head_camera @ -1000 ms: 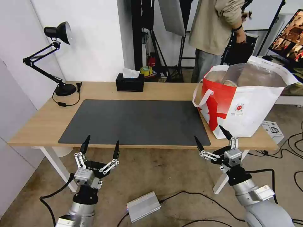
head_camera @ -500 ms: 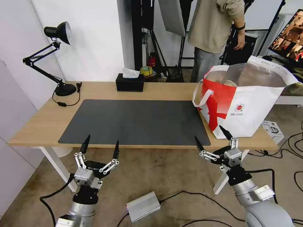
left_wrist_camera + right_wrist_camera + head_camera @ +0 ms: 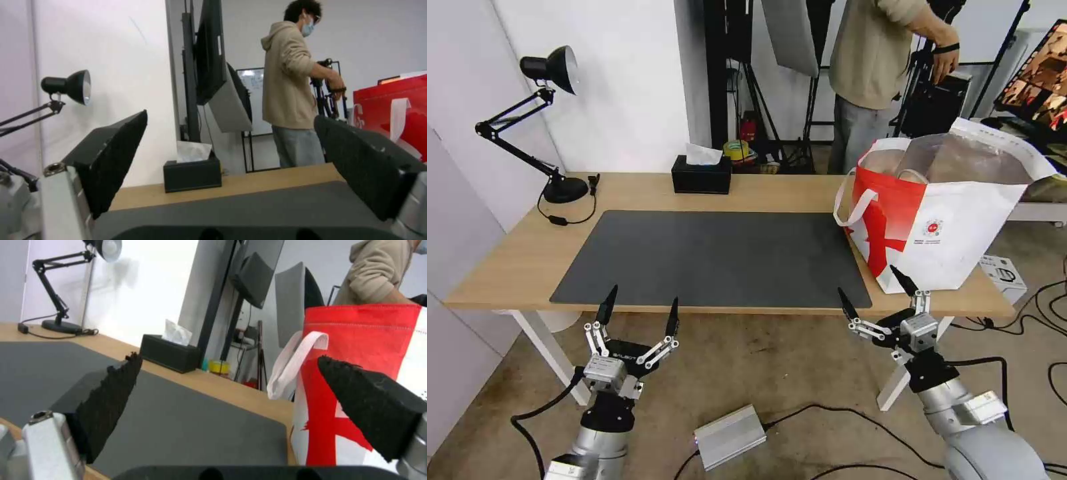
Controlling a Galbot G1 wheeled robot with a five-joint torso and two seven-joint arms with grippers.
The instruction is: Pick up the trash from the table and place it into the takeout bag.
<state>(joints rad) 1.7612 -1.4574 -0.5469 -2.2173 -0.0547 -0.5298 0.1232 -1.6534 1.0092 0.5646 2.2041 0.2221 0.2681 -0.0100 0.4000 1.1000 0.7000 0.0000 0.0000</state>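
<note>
The table carries a dark grey mat with nothing lying on it. At its right end stands the takeout bag, white and red with white handles, also seen as the bag. Inside its foil-lined mouth sit rounded beige shapes; the bag wall hides the rest of the trash. My left gripper hangs open in front of the table's front edge, left of centre. My right gripper is open too, just off the front edge near the bag's lower corner. Nothing is between either pair of fingers.
A black tissue box stands at the table's back edge, and a black desk lamp at the back left. On the floor lie a silver box and cables. Tripods and stands crowd the room behind.
</note>
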